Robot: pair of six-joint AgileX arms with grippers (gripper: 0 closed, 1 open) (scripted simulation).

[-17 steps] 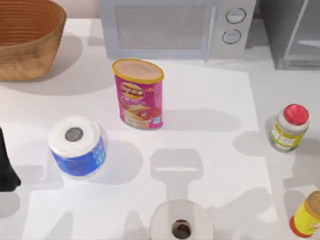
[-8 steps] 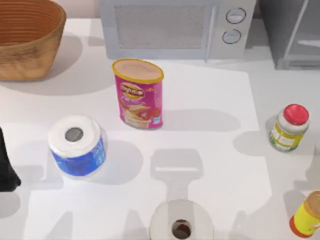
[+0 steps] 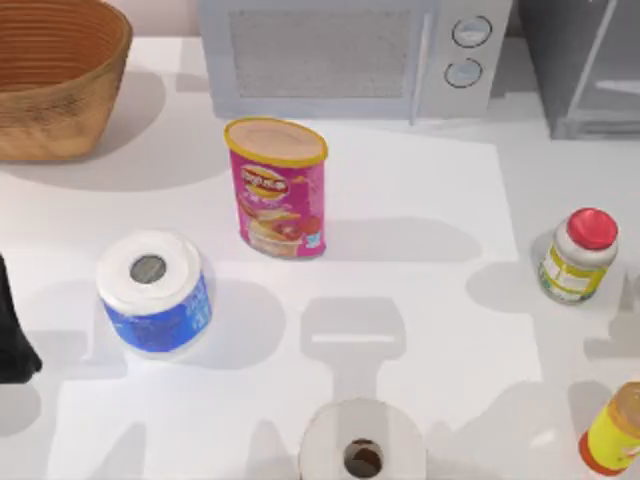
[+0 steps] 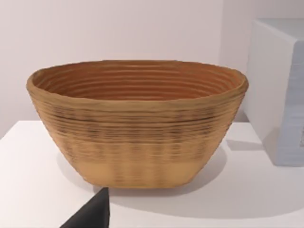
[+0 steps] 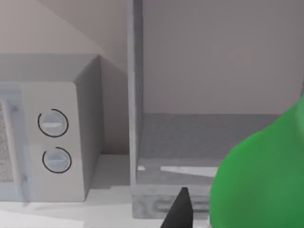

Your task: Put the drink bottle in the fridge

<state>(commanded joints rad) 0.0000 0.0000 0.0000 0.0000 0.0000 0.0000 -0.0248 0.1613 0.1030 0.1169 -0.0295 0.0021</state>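
The drink bottle (image 5: pixel 259 178) sits close against the right wrist camera, in front of the fridge (image 5: pixel 209 142) beside the microwave (image 5: pixel 52 142), jaw state indeterminable; judged light, smooth, slippery and squeezable, best gripped mid-body at the label.

Woven brown basket (image 4: pixel 137 123) sits upright on the white worktop (image 4: pixel 38 190), interior ribbed. Pale grey microwave (image 4: pixel 280 90) stands beside it, apart from the basket. Dark tip of the left end effector (image 4: pixel 92 213) shows at the frame edge.
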